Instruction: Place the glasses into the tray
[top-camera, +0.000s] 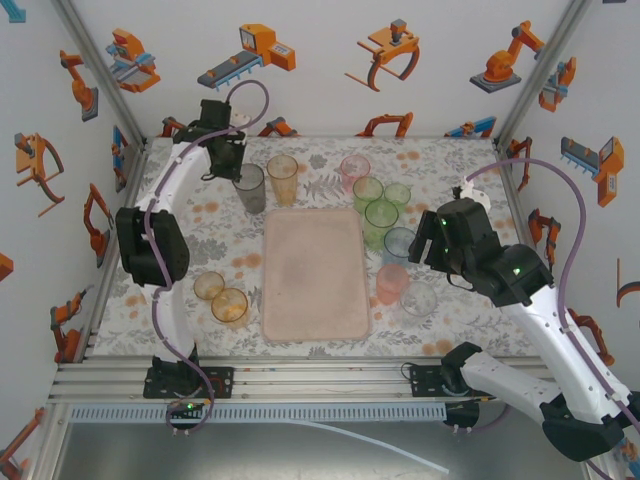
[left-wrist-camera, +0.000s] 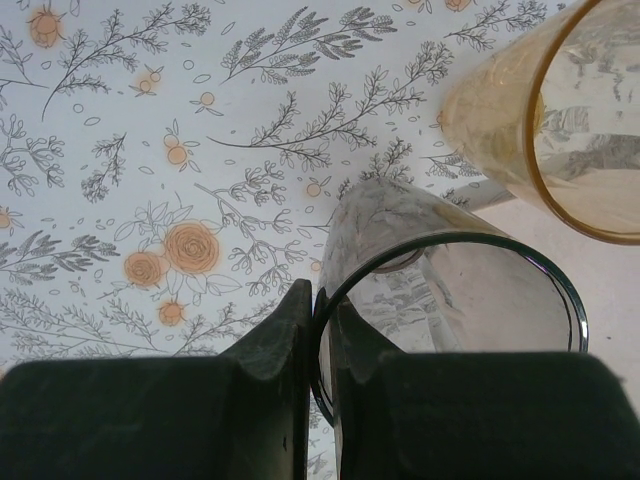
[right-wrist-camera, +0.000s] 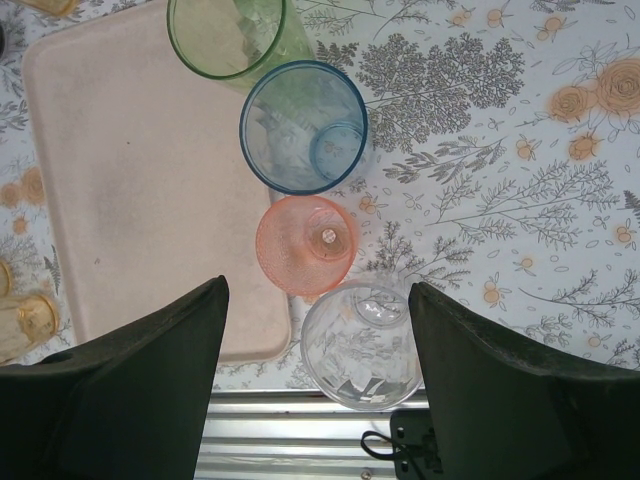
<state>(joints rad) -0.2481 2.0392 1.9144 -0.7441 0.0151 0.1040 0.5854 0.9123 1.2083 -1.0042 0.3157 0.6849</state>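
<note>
We see L gripper (left-wrist-camera: 318, 300) pinching smoky grey glass (left-wrist-camera: 450, 290) by its rim, near tray (top-camera: 315, 275) far-left corner. R gripper (right-wrist-camera: 318, 288) spread wide over pink glass (right-wrist-camera: 305, 243) and clear glass (right-wrist-camera: 362, 345), beside tray's right edge.

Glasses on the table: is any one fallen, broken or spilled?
Nothing stands out. The glasses stand beside the tray, none on its side, no spill visible. The left gripper pinches the grey glass by its rim.

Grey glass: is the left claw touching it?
Touching. The left wrist view shows the left gripper pinching the rim of the grey glass.
</note>
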